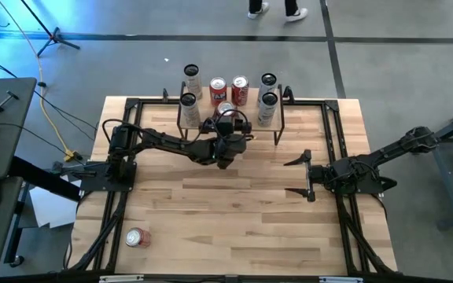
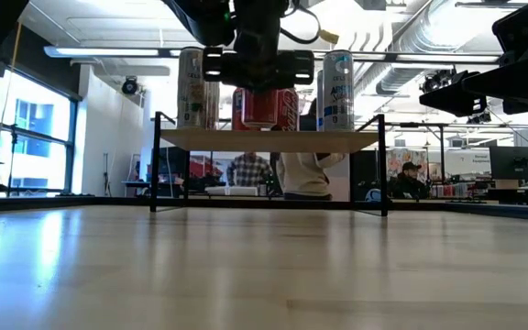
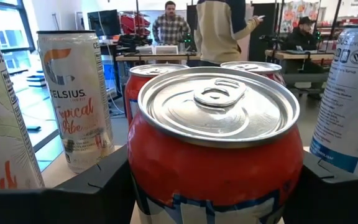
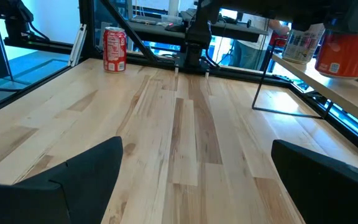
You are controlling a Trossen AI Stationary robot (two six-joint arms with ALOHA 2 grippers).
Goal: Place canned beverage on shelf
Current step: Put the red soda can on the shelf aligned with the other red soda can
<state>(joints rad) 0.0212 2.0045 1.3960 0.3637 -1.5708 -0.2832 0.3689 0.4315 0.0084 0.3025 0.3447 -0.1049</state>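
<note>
High view: the left gripper (image 1: 226, 118) reaches over the front edge of the shelf (image 1: 278, 124), at its middle, and the left arm stretches across the table (image 1: 234, 212) from the left side.
Left gripper fingers: they are closed around a red can (image 3: 215, 155); in the left wrist view a dark finger shows on each side of the can body, pressed on it.
Red can: it stands upright between the fingers, at the front middle of the shelf top. In the low view its bottom (image 2: 265, 108) is at the level of the board, but I cannot tell if it already rests on the board.
Other cans on the shelf: two more red cans (image 1: 228, 91) stand behind the held one, and tall light cans stand at both ends, among them a white Celsius can (image 3: 74, 99) on one side and a white-blue can (image 3: 350, 99) on the other.
Shelf: a light wooden board on thin black legs, at the far middle of the table.
Right gripper (image 1: 303, 174): it waits over the right part of the table, well apart from the shelf, with the fingers spread wide and nothing between them.
Loose can (image 1: 138, 237): one red can is on the table near the front left corner, far from both grippers; in the right wrist view it stands upright (image 4: 115, 49).
Background: people stand in the room behind the table.
</note>
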